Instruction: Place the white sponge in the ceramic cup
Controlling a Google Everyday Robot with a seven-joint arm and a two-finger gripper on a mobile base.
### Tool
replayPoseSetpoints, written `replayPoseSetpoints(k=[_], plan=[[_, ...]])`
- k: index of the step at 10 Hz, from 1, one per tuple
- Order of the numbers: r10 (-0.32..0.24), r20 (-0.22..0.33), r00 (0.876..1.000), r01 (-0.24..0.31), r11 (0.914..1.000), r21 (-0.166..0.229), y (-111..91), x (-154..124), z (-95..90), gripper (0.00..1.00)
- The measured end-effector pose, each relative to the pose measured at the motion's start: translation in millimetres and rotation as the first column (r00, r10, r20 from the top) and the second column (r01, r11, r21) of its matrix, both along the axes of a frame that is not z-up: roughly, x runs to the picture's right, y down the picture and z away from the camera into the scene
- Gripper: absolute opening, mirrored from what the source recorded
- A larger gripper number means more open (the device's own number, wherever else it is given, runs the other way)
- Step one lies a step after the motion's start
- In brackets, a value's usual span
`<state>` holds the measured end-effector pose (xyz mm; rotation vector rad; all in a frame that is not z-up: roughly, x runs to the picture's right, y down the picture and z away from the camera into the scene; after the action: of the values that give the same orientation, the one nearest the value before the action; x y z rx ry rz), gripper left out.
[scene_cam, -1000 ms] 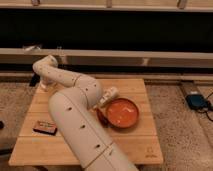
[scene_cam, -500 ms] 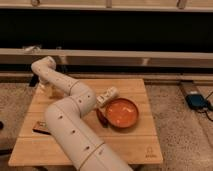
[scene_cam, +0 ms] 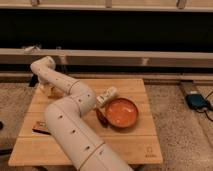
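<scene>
Arm [scene_cam: 70,125] swung leftward, black block [scene_cam: 40,131] half covered | gripper [scene_cam: 46,89] located near far-left corner, grip state cannot be told | ceramic cup [scene_cam: 107,95] beside bowl [scene_cam: 121,112]

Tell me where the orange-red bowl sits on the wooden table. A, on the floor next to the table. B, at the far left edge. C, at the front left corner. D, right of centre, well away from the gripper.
D: the orange-red bowl rests on the wooden table right of centre, with the gripper well away near the far-left corner.
</scene>
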<state>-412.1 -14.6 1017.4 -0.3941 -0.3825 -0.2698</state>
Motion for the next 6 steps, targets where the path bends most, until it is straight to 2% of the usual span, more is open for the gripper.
replayPoseSetpoints(k=[1,2,6], plan=[[-0.005,-0.002,1.000,0.005,1.0000,-0.002,1.5,1.2,-1.7,0.02],[-0.008,-0.002,1.000,0.008,1.0000,-0.002,1.7,1.4,-3.6,0.00],[-0.001,0.002,1.000,0.001,1.0000,0.004,-3.1,3.5,-8.0,0.00]])
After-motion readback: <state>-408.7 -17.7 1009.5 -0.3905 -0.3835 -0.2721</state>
